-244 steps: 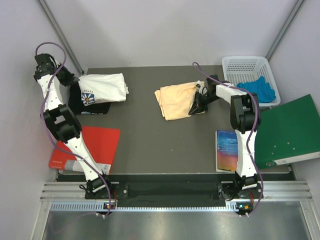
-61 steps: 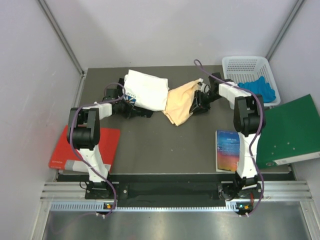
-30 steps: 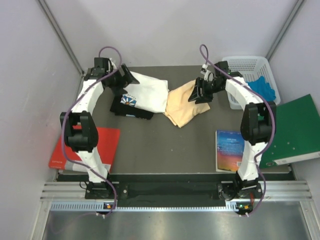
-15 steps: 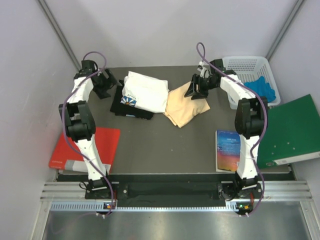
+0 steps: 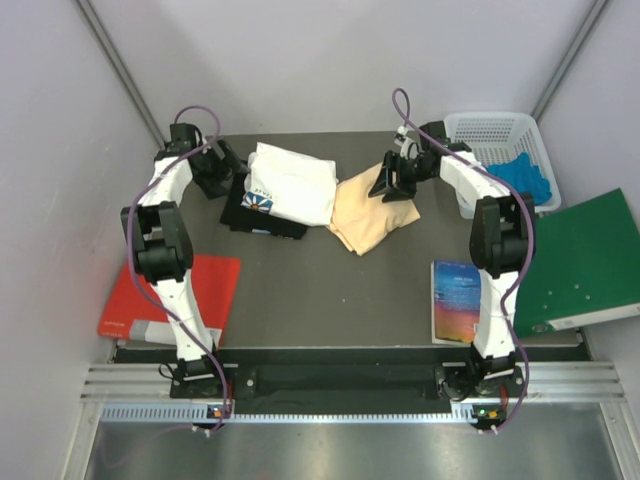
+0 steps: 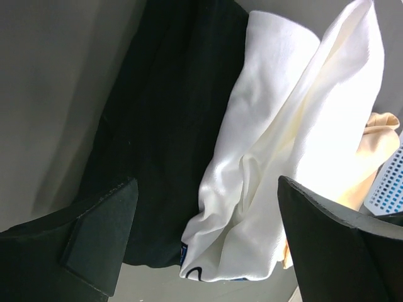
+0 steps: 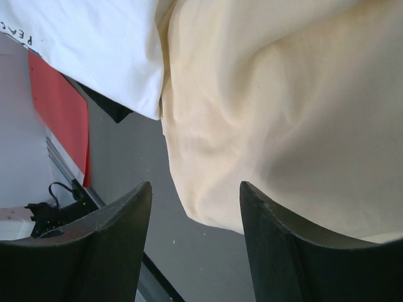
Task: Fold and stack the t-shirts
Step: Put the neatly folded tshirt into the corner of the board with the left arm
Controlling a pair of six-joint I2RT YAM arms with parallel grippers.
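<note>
Now the white t-shirt point(image 5: 293, 183) lies on a black mat point(image 5: 262, 220), touching the peach t-shirt point(image 5: 368, 214) beside it. The left gripper point(image 5: 218, 171) beside the white one and the right gripper point(image 5: 388, 184) over the peach one are spread, empty, probably seeking edges to fold

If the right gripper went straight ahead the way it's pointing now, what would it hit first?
Probably the peach t-shirt, which fills the view between the right gripper's open fingers; how near the cloth lies is unclear.
</note>
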